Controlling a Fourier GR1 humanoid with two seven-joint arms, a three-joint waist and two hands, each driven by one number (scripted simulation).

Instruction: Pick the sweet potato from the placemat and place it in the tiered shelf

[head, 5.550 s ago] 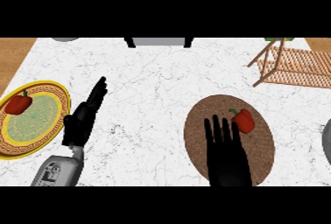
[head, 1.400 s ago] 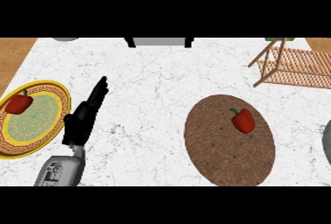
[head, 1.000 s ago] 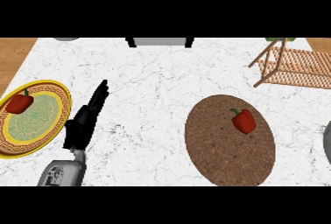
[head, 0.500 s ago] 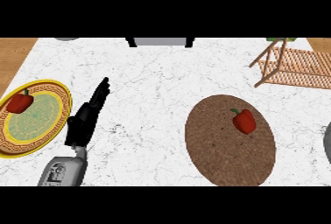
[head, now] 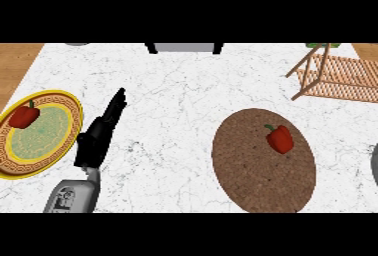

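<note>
On the placemat (head: 262,170) – red pepper (head: 280,139), well apart from straight-fingered, empty left hand (head: 101,134).

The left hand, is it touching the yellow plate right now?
Apart. The head view shows a strip of white counter between the left hand and the yellow plate's rim.

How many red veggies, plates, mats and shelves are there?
Red veggies: 2, one on the mat, one on the plate
Plates: 1
Mats: 1
Shelves: 1
Total: 5
</note>
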